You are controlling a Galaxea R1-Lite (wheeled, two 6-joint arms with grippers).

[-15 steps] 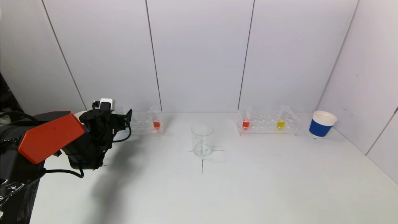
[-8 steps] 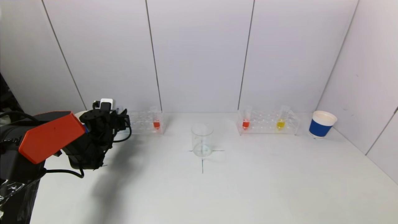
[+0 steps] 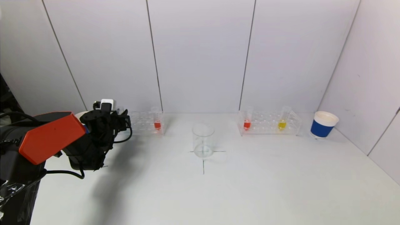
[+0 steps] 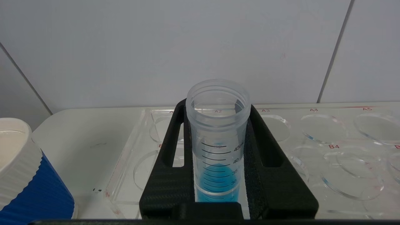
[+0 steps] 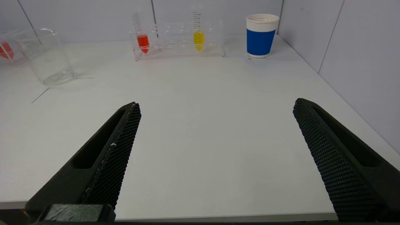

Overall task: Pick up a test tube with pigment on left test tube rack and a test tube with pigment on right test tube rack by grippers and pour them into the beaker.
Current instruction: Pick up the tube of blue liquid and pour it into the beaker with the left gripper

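Left gripper (image 4: 218, 175) is clamped on the blue tube (image 4: 217, 137), its two black fingers (image 4: 170, 175) pressed flat against the tube's sides below the open threaded mouth. That tube stands upright in the left rack (image 3: 144, 123), at the end of the rack farthest from the beaker (image 3: 203, 141), with blue liquid in its lower part (the graduation marks run above the liquid line). In the head view the arm's black wrist hides this tube.

Right gripper (image 5: 215, 162) hangs with its fingers spread wide and nothing between them, over the near edge of the table (image 3: 250, 187), well back from the beaker and off to the beaker's right.

A red tube (image 3: 157, 122) stands in the left rack at the end nearest the beaker. To the beaker's right, the right rack (image 3: 269, 122) holds a second red tube (image 3: 247, 122) at its near end and a yellow tube (image 3: 282, 122) farther along; past that rack sits a blue cup (image 3: 323, 124). Another blue cup (image 4: 22, 175) stands just beside the left rack, on the side away from the beaker, close to the left gripper.

The beaker sits on a black cross mark, between the two racks and slightly nearer the robot. Both racks line the back wall. Between the beaker and the table's near edge the surface is bare; the right wall angles in beyond the right-hand cup.
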